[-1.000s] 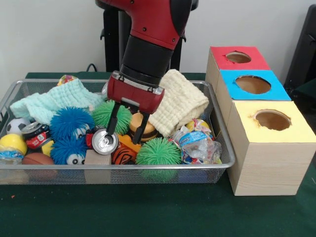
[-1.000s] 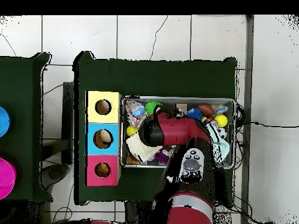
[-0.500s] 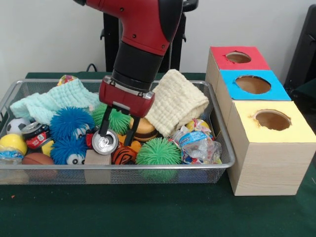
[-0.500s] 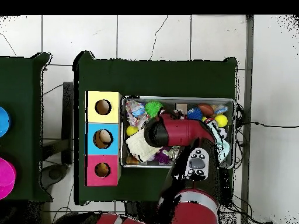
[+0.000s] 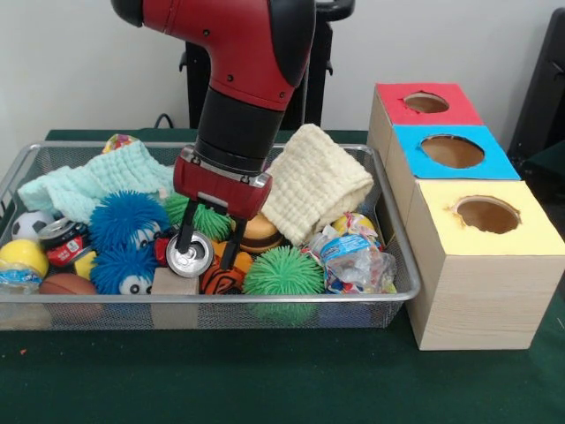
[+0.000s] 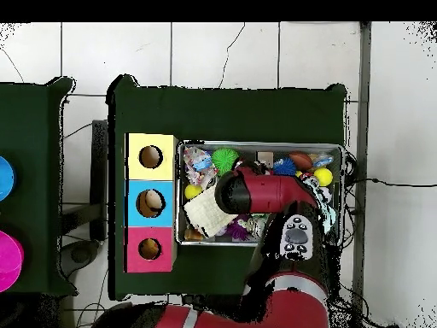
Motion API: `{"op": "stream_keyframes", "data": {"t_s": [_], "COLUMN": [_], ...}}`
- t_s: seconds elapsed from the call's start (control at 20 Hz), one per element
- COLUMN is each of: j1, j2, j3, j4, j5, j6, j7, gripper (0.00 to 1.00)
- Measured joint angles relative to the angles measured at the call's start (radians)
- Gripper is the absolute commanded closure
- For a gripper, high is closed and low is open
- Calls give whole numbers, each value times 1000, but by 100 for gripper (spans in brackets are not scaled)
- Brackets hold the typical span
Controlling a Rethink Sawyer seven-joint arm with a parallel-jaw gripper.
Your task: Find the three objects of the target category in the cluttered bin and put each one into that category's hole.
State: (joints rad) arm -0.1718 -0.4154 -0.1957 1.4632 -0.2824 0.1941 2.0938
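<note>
The silver wire mesh bin (image 5: 265, 300) holds a heap of toys; it also shows in the overhead view (image 6: 256, 143). An orange black-striped tiger (image 5: 219, 280) lies near the bin's front wall, partly under a crushed can (image 5: 190, 254). My gripper (image 5: 207, 254) is open and low in the heap. Its fingers stand on either side of the can's right part, just above the tiger. I cannot make out the duck. The red-topped box's hole (image 5: 426, 102) is at the far right and shows in the overhead view (image 6: 150, 248). In the overhead view my arm hides the gripper.
Blue puff balls (image 5: 128, 219) and green puff balls (image 5: 282, 271) crowd the gripper. A cream cloth (image 5: 313, 181), a mint cloth (image 5: 106, 181), a wooden block (image 5: 175, 283), a burger toy (image 5: 262, 231) and a crushed bottle (image 5: 353, 256) lie in the bin. Blue-topped (image 5: 452, 150) and yellow-topped (image 5: 487, 214) boxes stand beside the red-topped box.
My gripper has moved left in the front view and come down lower, from above the burger toy to over the can and tiger. It has stayed open.
</note>
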Motion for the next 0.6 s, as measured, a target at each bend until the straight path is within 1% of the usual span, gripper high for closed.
{"op": "stream_keyframes", "data": {"t_s": [0.35, 0.6], "j1": [-7, -21], "j2": [-8, -7], "j3": [34, 84], "j4": [1, 6], "j5": [0, 0], "j6": [0, 0], "j7": [0, 0], "gripper": [0, 0]}}
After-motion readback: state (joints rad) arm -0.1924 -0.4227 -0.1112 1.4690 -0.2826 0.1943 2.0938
